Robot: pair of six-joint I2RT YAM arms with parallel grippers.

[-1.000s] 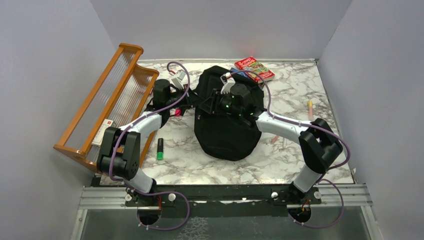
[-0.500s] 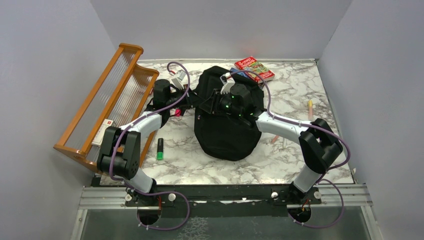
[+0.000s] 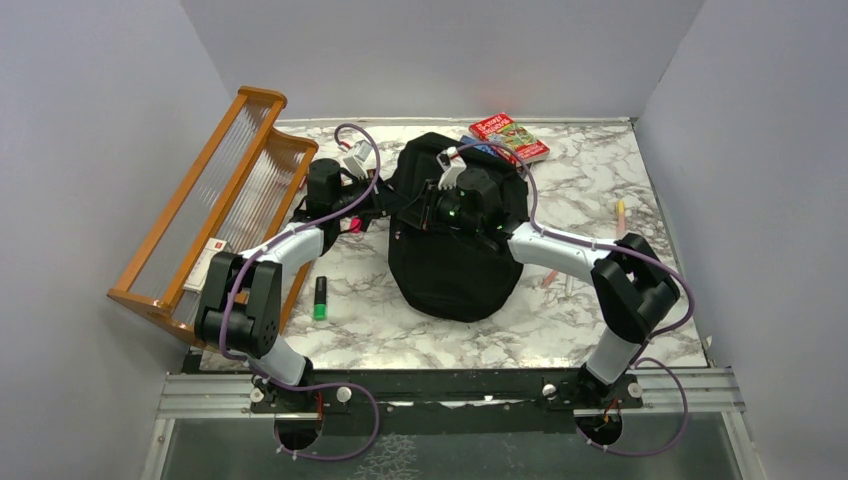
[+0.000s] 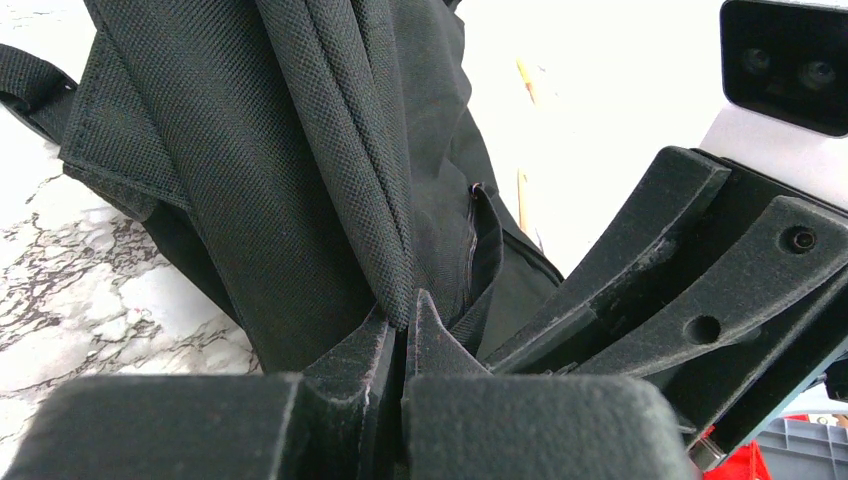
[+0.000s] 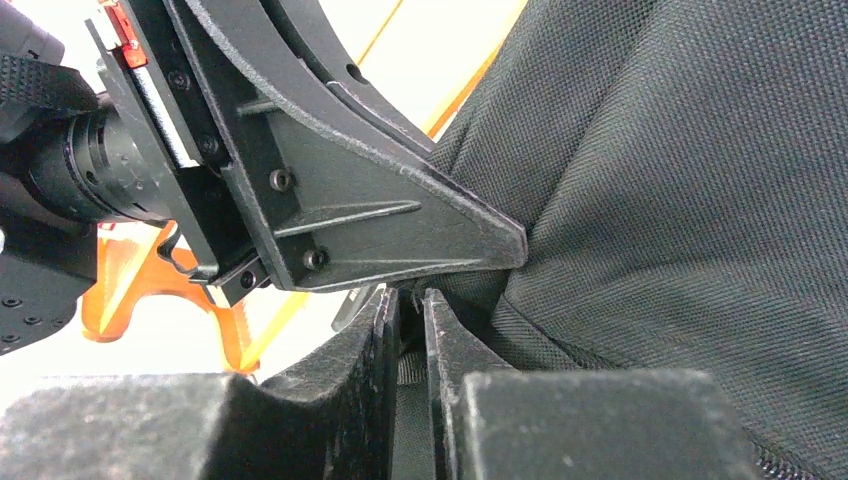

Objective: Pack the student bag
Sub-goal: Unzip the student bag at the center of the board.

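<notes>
Midway across the worktop (image 3: pixel 370 335) the black backpack (image 3: pixel 455 270) lies unmoved, your left fingers (image 4: pixel 362 362) pinching a fold of it, your right fingers (image 5: pixel 368 352), nudged slightly farther in than a second ago, nipping its fabric.

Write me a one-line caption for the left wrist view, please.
Left gripper, shut, pinches a fold of the large black soft fabric backpack on the white marbled tabletop.

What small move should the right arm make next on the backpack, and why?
Probably tighten the right gripper on the black backpack: the left gripper already pinches a fold right beside it, while the right jaws look only lightly closed on fabric, so pulling now might slip.
</notes>
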